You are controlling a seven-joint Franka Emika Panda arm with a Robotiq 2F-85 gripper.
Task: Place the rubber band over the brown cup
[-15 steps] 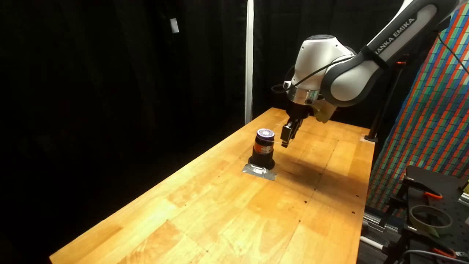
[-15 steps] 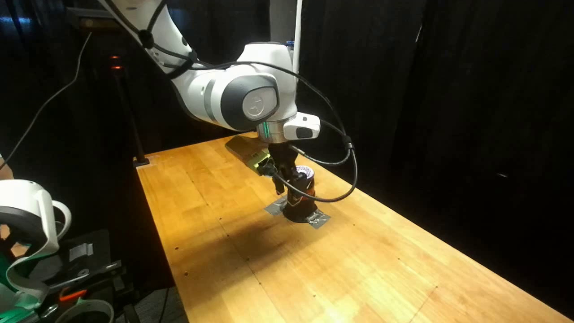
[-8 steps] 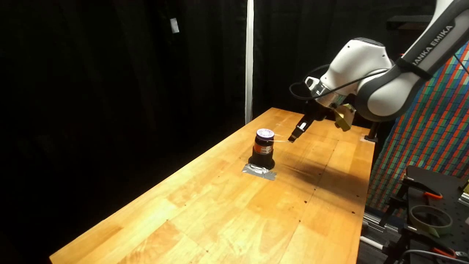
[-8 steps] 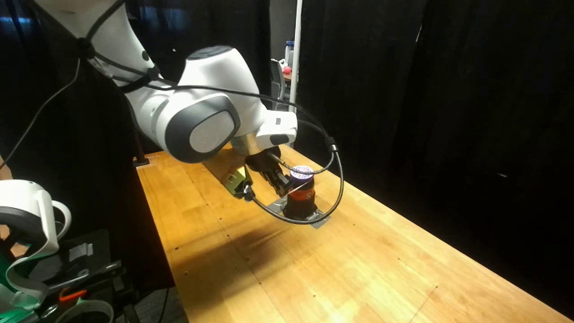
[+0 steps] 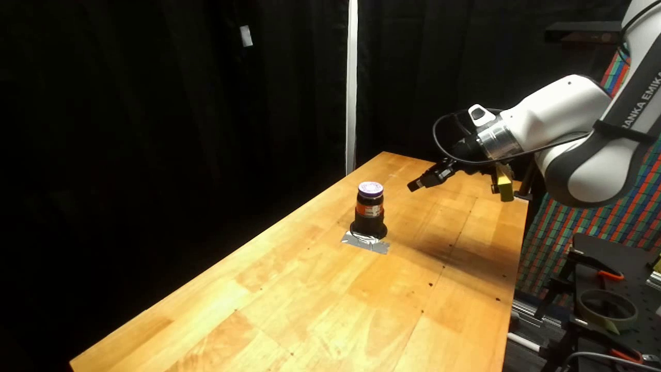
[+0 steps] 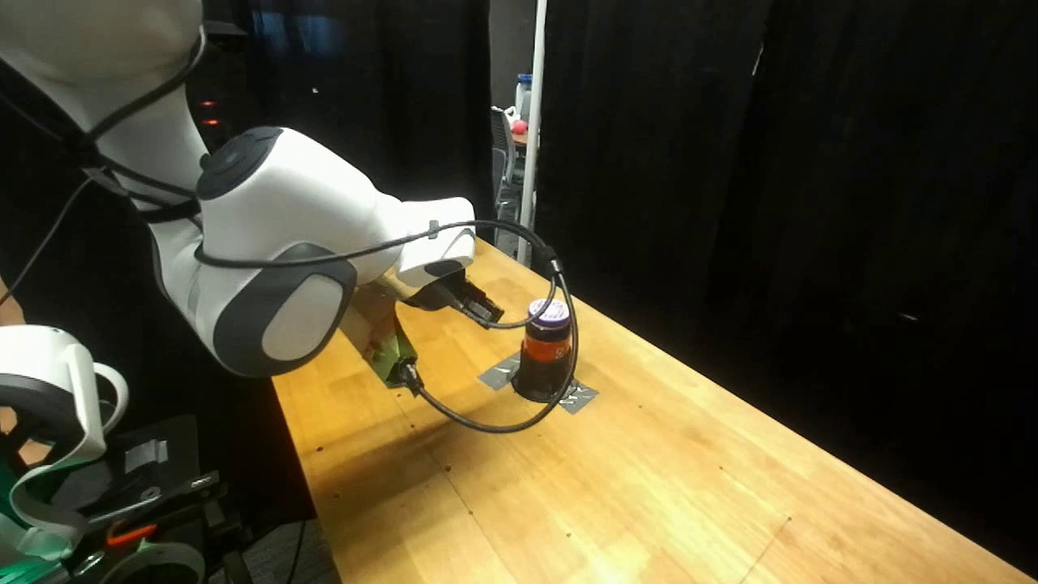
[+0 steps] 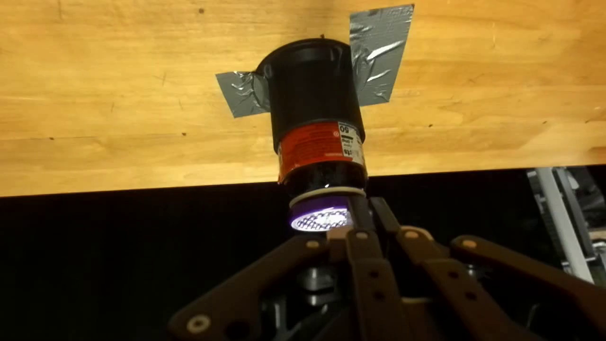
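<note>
The brown cup [image 7: 319,147], a dark jar shape with an orange-red label and a purple lid, stands upright in a black holder [image 7: 310,90]. Both exterior views show the cup [image 5: 370,209] [image 6: 545,349] too. Just under its lid runs the pale rubber band [image 7: 326,190], wrapped around the side that I can see; the far side is hidden. My gripper [image 7: 368,202] is shut with nothing between its fingers, and in the wrist view it overlaps the lid's edge. An exterior view shows the gripper [image 5: 413,186] clear of the cup, tilted and pointing toward it.
Grey tape strips [image 7: 381,52] hold the holder to the wooden table [image 5: 320,289]. The arm's cable [image 6: 572,341] hangs in a loop that crosses in front of the cup in an exterior view. Beside the table is a dark cart with a tape roll [image 5: 607,310].
My gripper has backed away from the cup, tilted flatter and closed. The rubber band was stretched between fingers and cup half a second ago; now it has come off the fingers and sits around the cup.
</note>
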